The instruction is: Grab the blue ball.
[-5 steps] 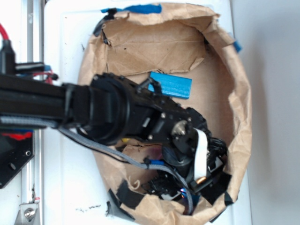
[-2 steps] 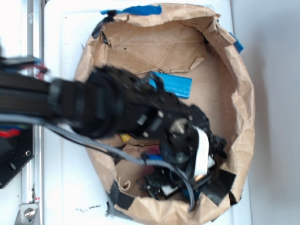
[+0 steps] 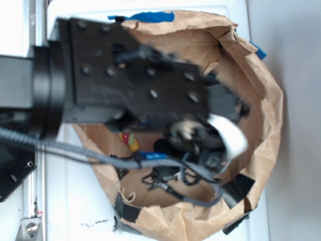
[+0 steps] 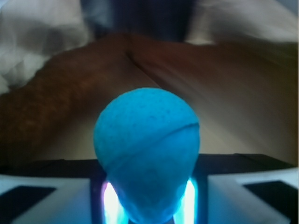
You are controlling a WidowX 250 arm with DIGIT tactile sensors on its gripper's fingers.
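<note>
Wrist view: the blue ball (image 4: pixel 147 154) sits directly between the two fingers of the claw (image 4: pixel 147 212), filling the centre of the picture. The fingers are closed in against the ball's lower left and lower right sides, with only a thin bright sliver visible between each finger and the ball. The claw therefore has hold of the ball, with the jaws narrowed to the ball's width. A faint seam line runs across the ball's surface. Beyond the ball, ahead of the claw, lies crumpled brown paper (image 4: pixel 60 98), blurred and rising toward a darker fold at the top of the picture.

Exterior view: the arm (image 3: pixel 135 80) enters from the left and covers most of the brown paper enclosure (image 3: pixel 261 125). The arm is blurred. The claw itself and the ball cannot be made out in this view; they are hidden under the wrist hardware. A white ribbon cable (image 3: pixel 228 135) hangs at the outer end of the wrist, and a grey cable (image 3: pixel 90 155) trails beneath the arm back toward the left. A small yellow and red item (image 3: pixel 129 141) lies on the paper floor just below the arm body. Blue tape (image 3: pixel 150 16) holds the far rim of the paper, and black tape (image 3: pixel 235 187) patches the near rim. The enclosure stands on a white table (image 3: pixel 75 201).
</note>
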